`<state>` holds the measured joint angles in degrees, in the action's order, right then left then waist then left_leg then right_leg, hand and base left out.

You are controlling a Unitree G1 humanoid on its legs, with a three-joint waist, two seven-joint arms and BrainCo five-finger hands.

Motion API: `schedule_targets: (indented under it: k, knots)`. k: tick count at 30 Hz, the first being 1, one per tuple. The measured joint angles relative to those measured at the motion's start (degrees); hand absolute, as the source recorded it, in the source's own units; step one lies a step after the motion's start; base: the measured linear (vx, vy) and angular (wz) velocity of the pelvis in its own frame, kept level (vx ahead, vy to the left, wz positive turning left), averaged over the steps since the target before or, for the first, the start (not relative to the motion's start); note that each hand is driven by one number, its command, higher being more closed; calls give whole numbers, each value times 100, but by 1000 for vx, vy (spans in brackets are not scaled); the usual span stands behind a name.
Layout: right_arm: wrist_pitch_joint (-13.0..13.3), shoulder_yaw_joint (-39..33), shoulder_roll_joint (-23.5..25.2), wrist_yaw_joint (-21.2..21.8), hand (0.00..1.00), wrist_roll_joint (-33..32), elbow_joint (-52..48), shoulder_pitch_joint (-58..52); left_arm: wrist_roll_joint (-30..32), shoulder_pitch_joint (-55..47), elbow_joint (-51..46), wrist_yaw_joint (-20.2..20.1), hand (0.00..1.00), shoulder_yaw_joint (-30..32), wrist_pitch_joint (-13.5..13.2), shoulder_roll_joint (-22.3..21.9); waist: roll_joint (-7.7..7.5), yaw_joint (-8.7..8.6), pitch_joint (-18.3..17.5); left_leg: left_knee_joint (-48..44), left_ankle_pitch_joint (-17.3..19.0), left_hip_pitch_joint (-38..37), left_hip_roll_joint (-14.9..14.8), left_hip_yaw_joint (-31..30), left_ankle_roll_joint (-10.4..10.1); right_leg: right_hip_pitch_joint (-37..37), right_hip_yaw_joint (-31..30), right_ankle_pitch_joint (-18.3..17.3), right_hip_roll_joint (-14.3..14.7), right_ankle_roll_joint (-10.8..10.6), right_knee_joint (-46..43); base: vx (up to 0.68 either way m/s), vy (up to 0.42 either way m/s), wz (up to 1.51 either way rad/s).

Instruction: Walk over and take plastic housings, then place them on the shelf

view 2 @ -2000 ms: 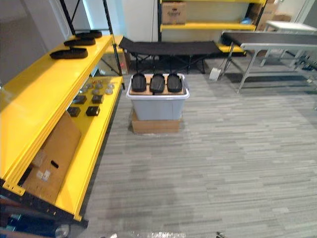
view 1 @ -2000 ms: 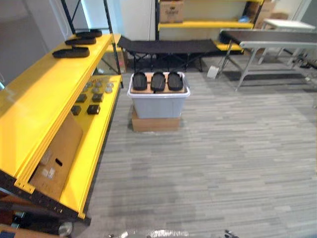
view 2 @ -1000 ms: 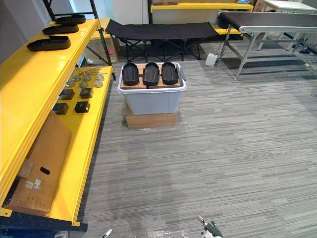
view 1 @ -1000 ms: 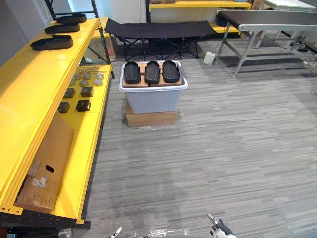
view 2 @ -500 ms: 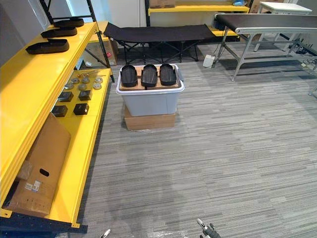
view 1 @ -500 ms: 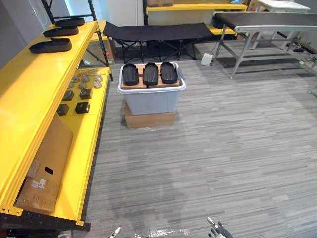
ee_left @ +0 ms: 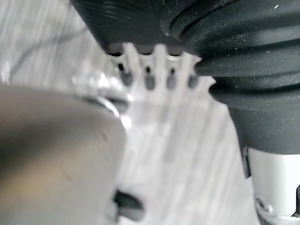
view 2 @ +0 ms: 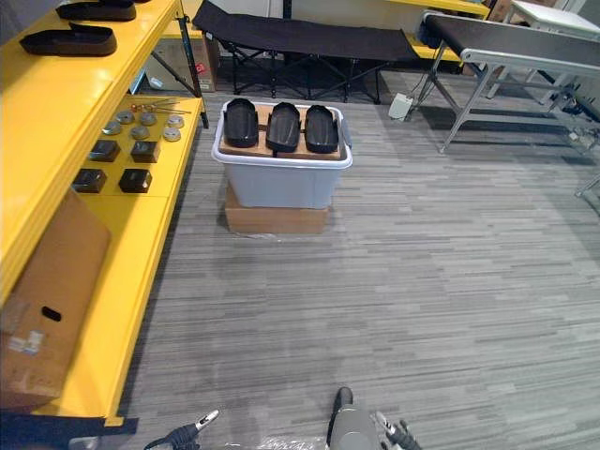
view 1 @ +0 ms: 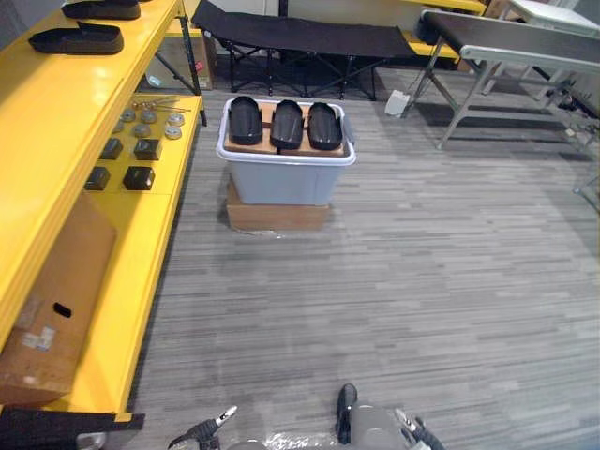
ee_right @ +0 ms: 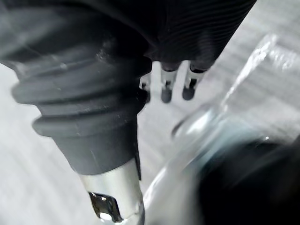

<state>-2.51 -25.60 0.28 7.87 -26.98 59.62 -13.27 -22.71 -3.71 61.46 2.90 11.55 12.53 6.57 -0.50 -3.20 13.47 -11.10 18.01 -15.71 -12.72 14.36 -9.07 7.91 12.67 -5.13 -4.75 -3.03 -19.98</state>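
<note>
3 housings (view 1: pixel 286 124) atop grey bin (view 1: pixel 281 184) on carton (view 1: pixel 277 218) | L hand (ee_left: pixel 159 61) slack, empty | R hand (ee_right: pixel 165 88) same

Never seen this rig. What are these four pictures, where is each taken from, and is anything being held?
This is a walking humanoid robot with two silver-fingered hands. The two wide pictures come from cameras in its head, looking down; the two close-ups from a camera on each wrist. Its left hand and right hand hang low, fingers relaxed, holding nothing. Ahead, three black oval plastic housings lie atop a grey plastic tote on a flat cardboard box. Left stands a yellow metal shelf carrying similar black housings.
</note>
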Motion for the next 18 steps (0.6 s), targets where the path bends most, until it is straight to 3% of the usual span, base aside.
schedule_targets:
  k: [1,2,3,5,6,7,8,9,10,12,13,14,17,18]
  knots:
    - [-37,-60,-28,-25,0,75,38,-6,-46,-34,-39,-6,0,224,-4,-51,44,17,-22,-573,7,282,-179,-12,21,-25,49,-92,80,55,-30,417,-453,34]
    - [-54,-88,-51,-29,0,101,71,-22,-106,-65,-193,53,0,494,-46,-150,144,47,9,-2068,-140,991,-581,-111,328,-221,178,-180,238,245,66,383,-460,25]
    - [-44,-168,-150,-44,0,186,77,16,-108,-94,-221,52,0,669,-45,-268,322,107,112,-3387,-125,1555,-958,-170,470,-658,302,-228,469,341,303,390,-459,27]
    - [20,-214,-225,-49,0,298,81,131,-100,-219,-193,34,0,753,-17,-325,376,132,197,-4019,-72,1951,-906,-277,415,-1314,381,-277,605,430,675,404,-381,16]
    - [140,-237,-257,-45,0,283,80,256,-74,-361,-192,-20,0,728,9,-366,387,197,200,-3954,-28,2224,-538,-233,351,-1659,367,-330,603,515,957,432,-314,-18]
    - [225,-250,-325,-42,0,202,79,508,69,-504,-215,-89,0,681,-8,-478,399,313,204,-3320,-24,2414,-108,-36,363,-1844,243,-331,580,516,1151,323,-185,-40]
    - [246,-264,-353,-42,0,183,70,659,148,-577,-206,-114,0,649,-30,-469,407,374,209,-2869,-40,2504,89,67,378,-1895,162,-332,574,516,1234,326,-97,-57]
    - [267,-308,-374,-45,0,180,-9,899,327,-709,-186,-137,0,616,-92,-479,412,429,213,-1771,-287,2670,503,270,487,-2047,94,-331,576,516,1395,382,-47,-36]
    - [266,-320,-373,-45,0,122,-104,989,372,-837,-153,-137,0,609,-140,-516,412,454,224,-698,-755,2803,816,392,562,-2230,82,-335,609,512,1606,396,-25,-24]
    - [244,-307,-366,-45,0,-14,-240,966,438,-985,-161,-154,0,628,-219,-679,415,602,226,-210,-1248,3003,896,529,610,-2541,12,-415,729,387,1865,368,28,-14]
    - [235,-297,-364,-43,0,-79,-244,944,502,-1031,-150,-172,0,627,-220,-733,402,659,226,-239,-1468,2999,895,539,744,-2661,-17,-469,748,330,1919,420,83,-19]
    - [207,-292,-337,-29,0,-217,-244,913,546,-1106,-148,-247,0,627,-225,-689,274,732,225,-251,-1846,2930,938,728,1147,-2798,-88,-636,662,239,1904,444,100,-5]
    - [62,-227,-406,4,0,-122,-105,992,585,-997,-122,-175,0,546,-387,-571,156,704,248,-132,-1747,2695,1046,944,1567,-2503,-287,-682,420,21,1002,492,154,16]
    - [35,-234,-384,27,0,-124,-54,997,623,-998,-117,-208,0,520,-385,-484,142,704,252,-69,-1717,2587,1075,957,1610,-2359,-349,-659,371,-26,587,404,191,0]
